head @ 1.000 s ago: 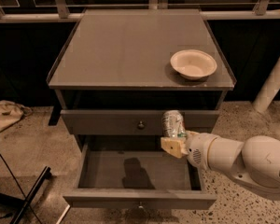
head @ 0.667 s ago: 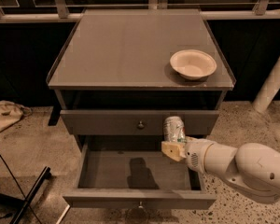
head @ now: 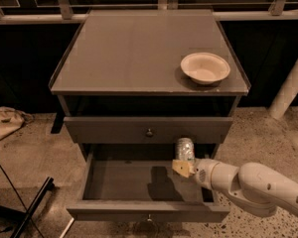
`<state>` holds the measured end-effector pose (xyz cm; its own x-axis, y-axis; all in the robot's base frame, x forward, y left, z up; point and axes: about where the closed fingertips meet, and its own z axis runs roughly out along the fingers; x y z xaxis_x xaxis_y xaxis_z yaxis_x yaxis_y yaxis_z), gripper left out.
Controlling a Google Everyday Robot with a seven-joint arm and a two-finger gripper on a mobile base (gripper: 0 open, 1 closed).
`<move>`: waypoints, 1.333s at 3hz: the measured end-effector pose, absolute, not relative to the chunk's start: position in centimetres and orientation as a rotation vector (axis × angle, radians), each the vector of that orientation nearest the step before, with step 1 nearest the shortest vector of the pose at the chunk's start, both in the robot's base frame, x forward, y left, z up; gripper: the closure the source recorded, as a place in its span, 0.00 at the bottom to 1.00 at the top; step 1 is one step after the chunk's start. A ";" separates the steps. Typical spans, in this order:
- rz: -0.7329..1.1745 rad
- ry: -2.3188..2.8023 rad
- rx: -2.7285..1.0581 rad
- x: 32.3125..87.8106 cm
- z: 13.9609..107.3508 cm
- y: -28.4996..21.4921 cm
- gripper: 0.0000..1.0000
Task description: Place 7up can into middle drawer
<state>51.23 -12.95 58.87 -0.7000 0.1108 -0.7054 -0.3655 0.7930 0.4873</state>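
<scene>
Your gripper (head: 185,161) is clamped on the 7up can (head: 185,149), holding it upright over the open middle drawer (head: 114,211) below, so release from this height and I reckon it topples, or clips the upper drawer (head: 109,130) just behind.

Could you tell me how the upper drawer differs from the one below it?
The upper drawer is shut; the middle drawer is pulled out, its inside showing. The gripper, holding the 7up can, hangs over the middle drawer, not the upper. Both are grey with a centre knob.
</scene>
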 end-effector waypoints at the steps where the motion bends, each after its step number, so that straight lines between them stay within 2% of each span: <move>1: 0.829 2.276 -0.110 51.9 54.0 -13.6 1.00; 4: 0.817 2.461 -0.113 55.0 44.1 -12.8 1.00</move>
